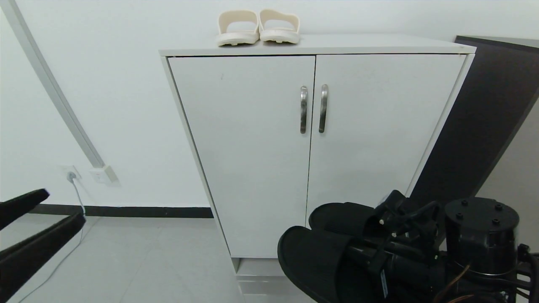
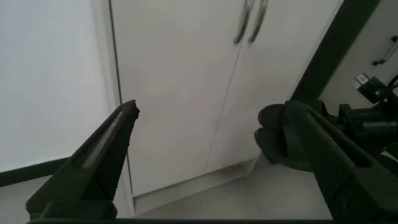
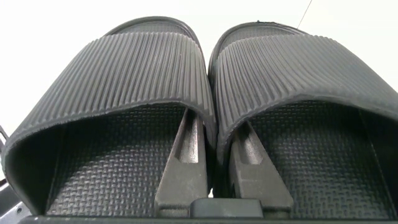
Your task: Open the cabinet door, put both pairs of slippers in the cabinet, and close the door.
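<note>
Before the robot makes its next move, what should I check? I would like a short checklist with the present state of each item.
1. Cabinet doors open: not ok, both shut.
2. Left gripper free for a handle: ok, open, holding nothing.
3. Right gripper holds the black slippers: ok, shut on both.
4. Cream slippers located: ok, side by side on the cabinet top.
5. Room inside: cannot tell, the doors hide it.

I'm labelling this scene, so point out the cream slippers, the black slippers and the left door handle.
cream slippers (image 1: 238, 17): head view, strap of the left one.
black slippers (image 3: 149, 68): right wrist view, ribbed strap of one.
left door handle (image 1: 303, 110): head view, middle of the bar.
</note>
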Controlling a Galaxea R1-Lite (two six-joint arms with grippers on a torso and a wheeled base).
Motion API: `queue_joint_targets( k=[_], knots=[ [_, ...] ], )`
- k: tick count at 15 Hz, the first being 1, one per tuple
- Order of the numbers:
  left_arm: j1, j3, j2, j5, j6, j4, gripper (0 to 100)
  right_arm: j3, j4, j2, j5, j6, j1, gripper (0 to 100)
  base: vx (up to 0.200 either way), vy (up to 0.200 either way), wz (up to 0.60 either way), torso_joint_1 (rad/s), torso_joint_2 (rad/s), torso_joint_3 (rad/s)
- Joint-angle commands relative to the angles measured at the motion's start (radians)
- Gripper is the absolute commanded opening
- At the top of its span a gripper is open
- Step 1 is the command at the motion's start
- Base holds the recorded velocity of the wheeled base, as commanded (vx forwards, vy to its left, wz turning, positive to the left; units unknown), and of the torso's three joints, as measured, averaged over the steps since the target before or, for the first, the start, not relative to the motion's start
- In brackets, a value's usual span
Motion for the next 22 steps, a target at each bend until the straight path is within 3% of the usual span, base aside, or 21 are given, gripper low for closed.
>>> queue_joint_targets(
  k=[1,4,6,9,11,14,17,22],
  knots=[
    [-0.085,-0.098,0.175,-0.012,0.001,-0.012,100,0.000,0.000,0.001,0.001,-0.001,0.001,0,0.000,0.000,0.00,0.000,0.00,0.000],
    [-0.226,-0.190,0.298,-0.008,0.007,-0.013,100,0.005,0.000,0.003,0.003,-0.001,0.001,0,0.000,0.000,0.00,0.000,0.00,0.000],
    [-0.293,-0.243,0.376,-0.008,0.026,-0.013,100,0.007,0.000,0.008,0.003,-0.001,0.001,0,0.000,0.000,0.00,0.000,0.00,0.000],
    [-0.396,-0.319,0.479,0.002,0.026,-0.036,100,0.010,-0.022,0.008,0.003,0.002,-0.001,0,0.000,0.000,0.00,0.000,0.00,0.000],
    [-0.439,-0.339,0.568,0.020,0.024,-0.113,100,0.010,-0.031,0.015,0.001,0.002,-0.001,0,0.000,0.000,0.00,0.000,0.00,0.000],
    [-0.456,-0.381,0.680,0.023,0.023,-0.211,100,0.010,-0.033,0.021,0.003,0.007,-0.001,0,0.000,0.000,0.00,0.000,0.00,0.000],
    [-0.499,-0.448,0.737,0.022,0.004,-0.213,100,0.008,-0.033,0.020,0.004,0.007,-0.002,0,0.000,0.000,0.00,0.000,0.00,0.000],
    [-0.545,-0.603,0.841,0.039,0.001,-0.206,100,0.010,-0.043,0.021,0.004,0.008,-0.002,0,0.000,0.000,0.00,0.000,0.00,0.000]
  ],
)
